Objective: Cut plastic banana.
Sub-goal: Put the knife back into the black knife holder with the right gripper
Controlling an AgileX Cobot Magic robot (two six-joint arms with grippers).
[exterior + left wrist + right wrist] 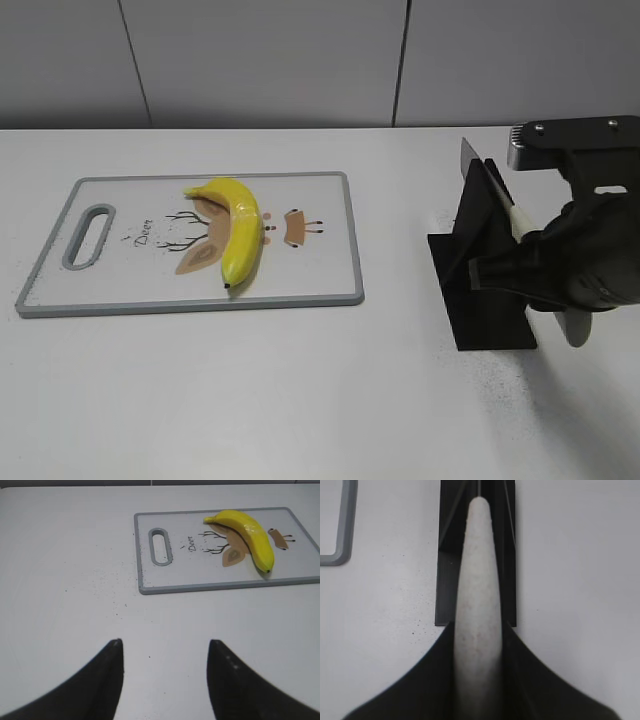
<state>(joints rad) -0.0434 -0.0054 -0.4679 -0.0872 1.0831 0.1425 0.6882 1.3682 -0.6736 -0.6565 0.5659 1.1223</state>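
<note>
The plastic banana [240,233] lies on the grey-rimmed cutting board [330,291] at about nine o'clock on the worktop [300,400] in the exterior view, stem toward twelve, dark tip toward six. It looks light, rigid and glossy, so it would likely skid or roll under a blade unless pressed squarely across its thick middle. At three o'clock the right gripper [479,645] is clenched on the pale knife handle [477,580], which sits in the black knife stand [480,290]; the smooth, tapered handle is best held near its thicker end. The left gripper [165,652] is released, fingers apart above bare worktop, with the board toward one o'clock.
</note>
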